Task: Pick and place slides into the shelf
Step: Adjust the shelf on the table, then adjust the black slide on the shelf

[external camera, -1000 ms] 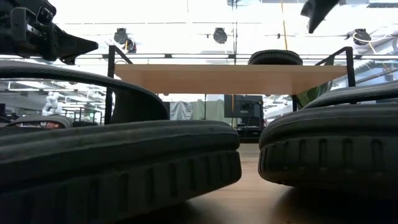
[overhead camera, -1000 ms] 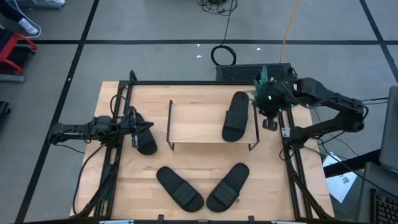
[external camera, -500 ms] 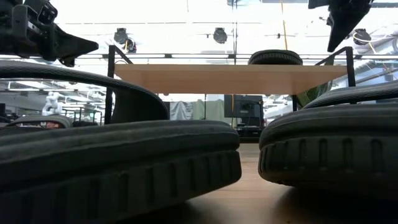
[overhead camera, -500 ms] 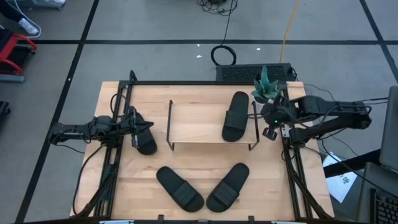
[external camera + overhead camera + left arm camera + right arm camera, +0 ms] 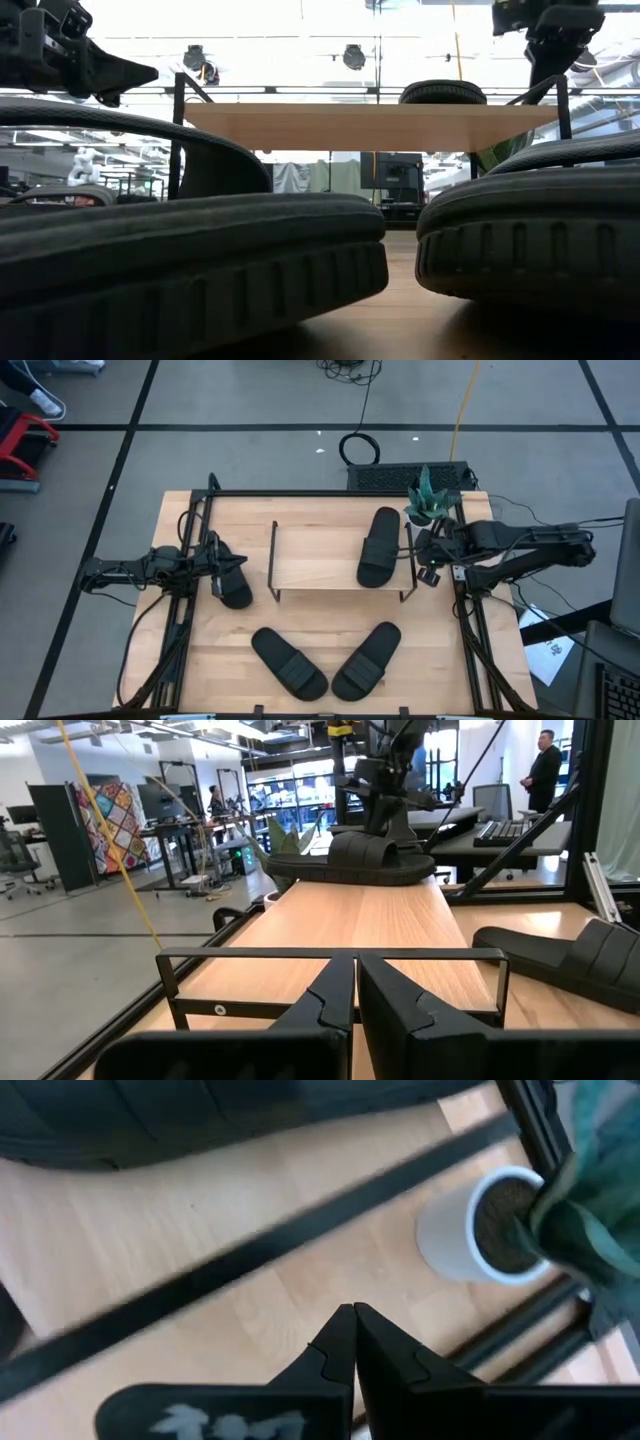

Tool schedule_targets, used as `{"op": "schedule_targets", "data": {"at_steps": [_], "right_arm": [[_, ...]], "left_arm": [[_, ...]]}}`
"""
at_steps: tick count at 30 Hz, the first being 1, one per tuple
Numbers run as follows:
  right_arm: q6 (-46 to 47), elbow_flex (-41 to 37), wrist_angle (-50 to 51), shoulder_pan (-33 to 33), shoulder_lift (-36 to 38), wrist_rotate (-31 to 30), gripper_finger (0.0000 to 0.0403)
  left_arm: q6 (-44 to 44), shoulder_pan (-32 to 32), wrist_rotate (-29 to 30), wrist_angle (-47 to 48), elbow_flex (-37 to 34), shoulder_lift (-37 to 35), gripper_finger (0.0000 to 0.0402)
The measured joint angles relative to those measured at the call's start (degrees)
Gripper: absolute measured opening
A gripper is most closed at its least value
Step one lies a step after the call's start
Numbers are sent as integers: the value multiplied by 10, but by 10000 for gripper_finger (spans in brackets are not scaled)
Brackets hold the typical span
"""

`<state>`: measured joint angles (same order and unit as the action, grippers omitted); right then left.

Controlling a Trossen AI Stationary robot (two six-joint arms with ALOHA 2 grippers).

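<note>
One black slide (image 5: 378,546) lies sole-down on the right part of the shelf (image 5: 320,560). Two more slides (image 5: 288,662) (image 5: 367,660) lie on the table near its front edge and fill the low view's foreground. Another slide (image 5: 234,590) lies at the left. My left gripper (image 5: 236,563) hovers level just above it, shut and empty; in the left wrist view the gripper (image 5: 355,990) points at the shelf's left end. My right gripper (image 5: 428,568) is shut and empty, pointing steeply down beside the shelf's right end frame (image 5: 250,1255).
A small potted plant (image 5: 428,500) in a white pot (image 5: 470,1230) stands at the table's far right corner, close to my right gripper. Black rails (image 5: 470,630) run along the table's edges. People stand in the room beyond the table.
My right gripper has come down beside the shelf's right end, drawn slightly toward the table's right edge, and rolled about its own axis. It has stayed shut and empty. The slides and the left arm have kept still.
</note>
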<state>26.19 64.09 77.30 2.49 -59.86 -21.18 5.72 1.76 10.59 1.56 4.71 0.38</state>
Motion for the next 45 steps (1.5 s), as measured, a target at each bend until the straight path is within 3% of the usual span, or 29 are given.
{"op": "schedule_targets", "data": {"at_steps": [6,29,40,45], "right_arm": [[-46,-10,-53,-19,-15,1,0],[-108,-10,-98,-73,-29,-1,0],[-87,-10,-42,-73,-6,-117,0],[-89,12,-56,-54,0,-119,0]], "left_arm": [[0,0,0,0,0,0,21],[0,0,0,0,0,0,21],[0,0,0,0,0,0,21],[0,0,0,0,0,0,21]]}}
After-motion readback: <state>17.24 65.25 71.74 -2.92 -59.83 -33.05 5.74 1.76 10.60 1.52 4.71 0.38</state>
